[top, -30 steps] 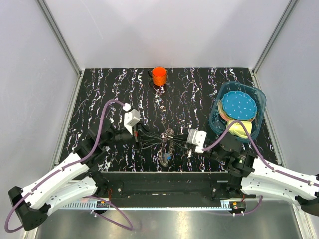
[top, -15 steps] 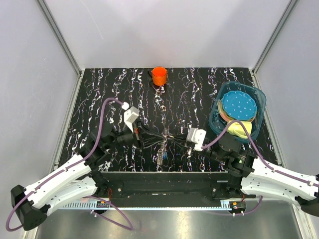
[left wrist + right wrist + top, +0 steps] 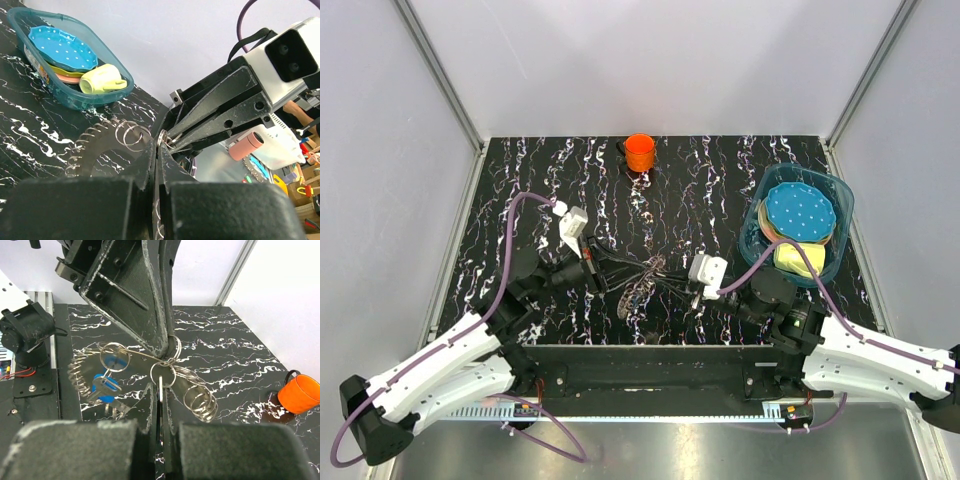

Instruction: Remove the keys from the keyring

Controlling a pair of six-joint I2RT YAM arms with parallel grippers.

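Keys (image 3: 638,290) near table's (image 3: 550,170) front edge — orange cup (image 3: 640,152) well behind

Orange cup (image 3: 640,152) behind, teal bin (image 3: 844,200) right

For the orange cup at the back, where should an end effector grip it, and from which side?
Pinch the rim wall of the orange cup from above: it stands upright, mouth open. Its handle juts left in the top view, so pinch the right wall.
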